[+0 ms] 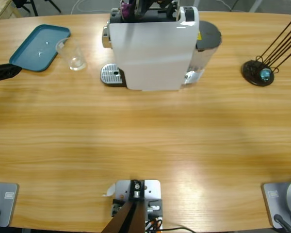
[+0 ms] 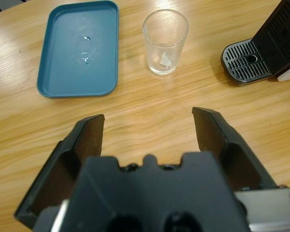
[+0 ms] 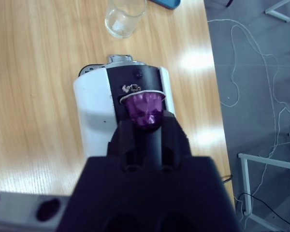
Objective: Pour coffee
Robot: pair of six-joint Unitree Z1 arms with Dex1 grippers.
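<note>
A white coffee machine (image 1: 153, 53) stands at the table's far middle. My right gripper (image 3: 146, 124) hangs over the machine's top (image 3: 135, 79), shut on a purple capsule (image 3: 145, 110) right at the black slot; the capsule (image 1: 126, 7) also shows in the high view. A clear glass tumbler (image 2: 165, 41) stands upright between the teal tray (image 2: 79, 48) and the machine's drip grate (image 2: 246, 63). It looks empty; the coffee is out of view. My left gripper (image 2: 149, 116) is open, low over the table, a short way from the tumbler (image 1: 75, 56), and shows black at the left edge (image 1: 2, 72).
A black capsule stand (image 1: 258, 73) with thin rods sits at the far right. The machine's grey water tank (image 1: 208, 35) is on its right side. A few water drops lie on the teal tray (image 1: 39, 46). Bare wood fills the near half of the table (image 1: 145, 141).
</note>
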